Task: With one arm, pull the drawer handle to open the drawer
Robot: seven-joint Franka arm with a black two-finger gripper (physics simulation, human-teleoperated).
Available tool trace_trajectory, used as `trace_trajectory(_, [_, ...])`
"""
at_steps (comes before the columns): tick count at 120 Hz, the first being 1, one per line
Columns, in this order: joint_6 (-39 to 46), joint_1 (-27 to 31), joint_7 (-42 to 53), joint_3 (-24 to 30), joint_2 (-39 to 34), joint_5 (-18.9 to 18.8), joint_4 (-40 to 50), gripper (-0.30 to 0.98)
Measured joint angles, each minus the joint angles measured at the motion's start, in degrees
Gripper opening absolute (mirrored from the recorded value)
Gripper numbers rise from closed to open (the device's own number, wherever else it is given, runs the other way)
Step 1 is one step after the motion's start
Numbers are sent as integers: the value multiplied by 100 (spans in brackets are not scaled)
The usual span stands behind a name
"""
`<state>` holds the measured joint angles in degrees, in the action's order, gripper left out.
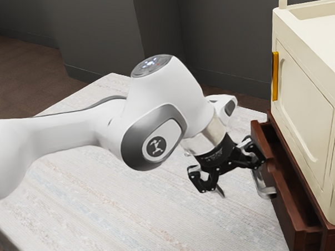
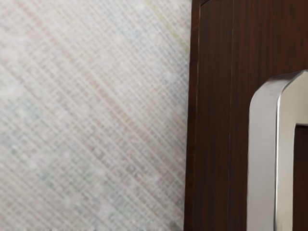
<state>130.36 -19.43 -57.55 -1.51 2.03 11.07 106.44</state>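
In the exterior view my black gripper (image 1: 239, 183) stands open beside the drawer front, its two fingers wide apart. One finger is next to the silver handle (image 1: 266, 191); whether they touch I cannot tell. The other finger hangs over the cloth on the handle's outer side, with nothing held between them. The dark red-brown drawer (image 1: 288, 211) is pulled partway out, its inside showing from above. In the wrist view the metal handle (image 2: 263, 159) stands against the brown drawer front (image 2: 211, 120).
A cream cabinet (image 1: 304, 103) with a yellow handle (image 1: 275, 76) sits above the drawer, on the exterior view's right. A pale woven cloth (image 1: 125, 212) covers the table under the arm.
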Motion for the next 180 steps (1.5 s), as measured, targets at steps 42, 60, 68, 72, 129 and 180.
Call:
trace_trajectory(42, [-62, 18, 20, -108, -459, -77, 495, 63])
trace_trajectory(60, [-55, 53, 26, -137, -669, -151, 717, 63])
trace_trajectory(68, [-52, 48, 29, -179, -752, -176, 785, 63])
trace_trajectory(72, [-51, 53, 32, -198, -796, -187, 823, 63])
trace_trajectory(129, [-45, 78, 76, -301, -1263, -283, 1357, 63])
trace_trajectory(180, [-46, 71, 148, -505, -1776, -387, 1818, 63])
